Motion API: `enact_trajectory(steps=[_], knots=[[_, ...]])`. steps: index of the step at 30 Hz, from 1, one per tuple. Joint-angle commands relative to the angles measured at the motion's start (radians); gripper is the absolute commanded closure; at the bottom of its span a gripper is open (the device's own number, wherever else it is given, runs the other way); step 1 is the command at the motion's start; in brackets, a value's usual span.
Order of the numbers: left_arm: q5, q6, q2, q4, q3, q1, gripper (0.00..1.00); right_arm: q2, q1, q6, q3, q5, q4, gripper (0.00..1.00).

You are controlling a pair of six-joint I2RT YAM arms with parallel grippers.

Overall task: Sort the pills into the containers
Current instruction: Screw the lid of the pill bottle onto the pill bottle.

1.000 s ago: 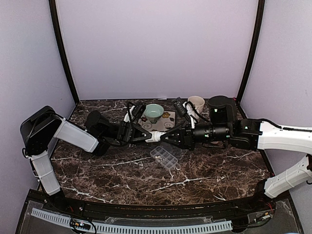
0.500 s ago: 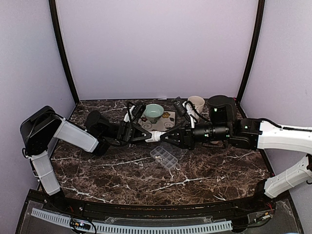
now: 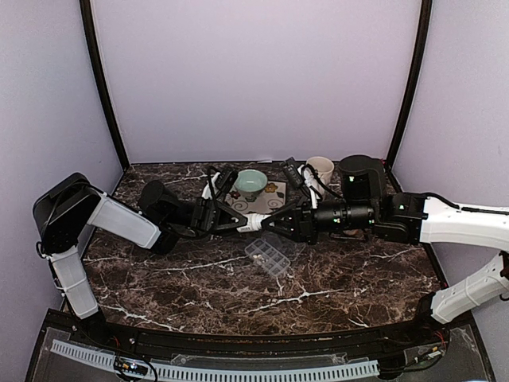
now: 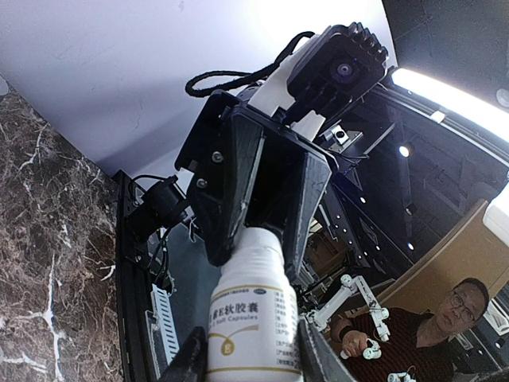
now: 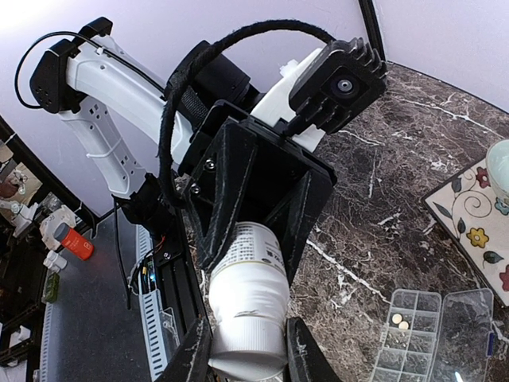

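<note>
We are gripping the white pill bottle (image 3: pixel 254 222) from both ends. The left gripper (image 4: pixel 251 360) is clamping its labelled body and the right gripper (image 5: pixel 242 350) is pinching what seems to be the cap end, while both arms are reaching level toward each other above the marble table (image 3: pixel 358 286). We are judging this the opening step, and next one wrist needs to twist against the other without tipping the bottle. The clear pill box (image 5: pixel 436 330) is lying open on the table below, with two pills (image 5: pixel 396 318) sitting in one compartment.
</note>
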Motion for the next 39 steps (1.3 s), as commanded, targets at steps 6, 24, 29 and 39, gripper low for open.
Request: enact_trajectory(steps=[6,24,29,39], knots=[[-0.010,0.002,-0.052,0.139,0.018,-0.036,1.00,0.002,0.018,-0.004,0.028,0.020,0.076,1.00],[0.010,-0.012,-0.054,0.139,0.030,-0.050,1.00,0.012,0.017,-0.004,0.037,0.027,0.080,1.00],[0.013,-0.015,-0.057,0.139,0.033,-0.054,1.00,0.013,0.016,-0.005,0.035,0.026,0.083,1.00],[0.015,-0.019,-0.054,0.139,0.039,-0.059,1.00,0.016,0.014,0.005,0.033,0.007,0.090,1.00]])
